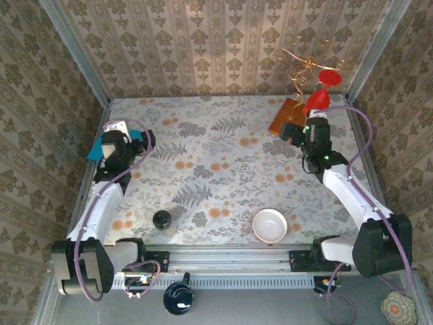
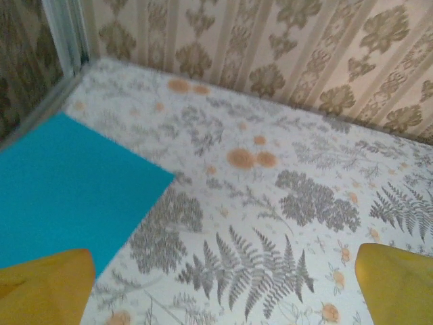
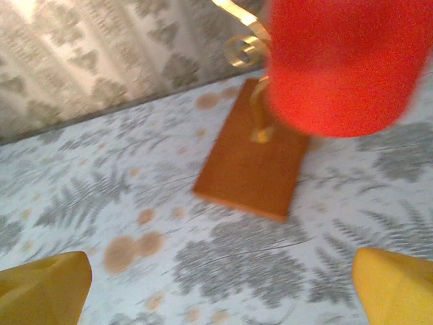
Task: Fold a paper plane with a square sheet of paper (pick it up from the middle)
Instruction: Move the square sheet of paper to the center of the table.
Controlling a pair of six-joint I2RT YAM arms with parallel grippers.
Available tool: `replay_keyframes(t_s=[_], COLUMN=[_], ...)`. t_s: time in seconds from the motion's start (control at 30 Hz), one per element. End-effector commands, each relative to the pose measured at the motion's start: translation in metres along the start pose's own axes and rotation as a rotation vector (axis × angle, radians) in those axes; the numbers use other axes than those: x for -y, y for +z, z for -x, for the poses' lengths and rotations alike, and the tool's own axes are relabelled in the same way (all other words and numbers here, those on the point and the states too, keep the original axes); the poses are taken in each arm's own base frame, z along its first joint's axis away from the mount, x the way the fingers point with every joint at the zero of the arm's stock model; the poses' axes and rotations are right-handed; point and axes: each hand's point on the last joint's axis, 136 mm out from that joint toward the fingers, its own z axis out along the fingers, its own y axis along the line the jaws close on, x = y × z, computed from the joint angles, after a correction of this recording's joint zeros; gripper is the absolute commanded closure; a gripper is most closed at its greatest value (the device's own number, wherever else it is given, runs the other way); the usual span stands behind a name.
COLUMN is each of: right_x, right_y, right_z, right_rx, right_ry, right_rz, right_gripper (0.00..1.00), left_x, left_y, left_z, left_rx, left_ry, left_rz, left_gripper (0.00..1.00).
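Teal square sheet of paper [image 2: 67,189] is lying flat near the wide-open, empty left fingers [image 2: 40,288], awaiting pickup; right fingers [image 3: 396,284] are gaping empty too.

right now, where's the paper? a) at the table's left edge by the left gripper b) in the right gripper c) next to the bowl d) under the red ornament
A: the paper lies at the left edge of the table, just ahead of the open left gripper.
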Motion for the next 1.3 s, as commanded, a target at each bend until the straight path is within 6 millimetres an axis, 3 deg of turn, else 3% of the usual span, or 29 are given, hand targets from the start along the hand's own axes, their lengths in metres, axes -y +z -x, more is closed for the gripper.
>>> replay_keyframes(t_s=[0.0,0.2,0.3,0.47,0.67,0.8,1.03,1.27], right_x=[-0.037,-0.103,-0.121,-0.142,-0.157,-0.16,-0.154,-0.142], right_y=[0.001,0.019,0.029,0.038,0.051,0.058,0.069,0.074], right_z=[-0.035,-0.069,-0.081,-0.091,-0.1,-0.098,-0.099,-0.095], right_rx=[-0.17,-0.326,-0.366,-0.4,-0.455,-0.455,-0.456,-0.43], right_ry=[0.018,0.039,0.053,0.08,0.054,0.042,0.051,0.074], right_rz=[0.103,0.269,0.303,0.347,0.361,0.354,0.298,0.25], right_gripper=[0.0,0.0,0.0,0.0,0.0,0.0,0.0,0.0], left_x=[-0.02,-0.064,-0.085,-0.106,-0.124,-0.126,-0.12,-0.084], left_y=[0.011,0.049,0.07,0.107,0.141,0.151,0.15,0.142], left_z=[-0.04,-0.057,-0.055,-0.046,-0.067,-0.075,-0.103,-0.139], left_rx=[-0.204,-0.326,-0.362,-0.439,-0.539,-0.569,-0.655,-0.794], left_ry=[-0.221,-0.388,-0.44,-0.425,-0.454,-0.461,-0.451,-0.379], left_rz=[-0.005,0.059,0.08,0.115,0.168,0.173,0.194,0.171], left_gripper=[0.0,0.0,0.0,0.02,0.05,0.06,0.06,0.09])
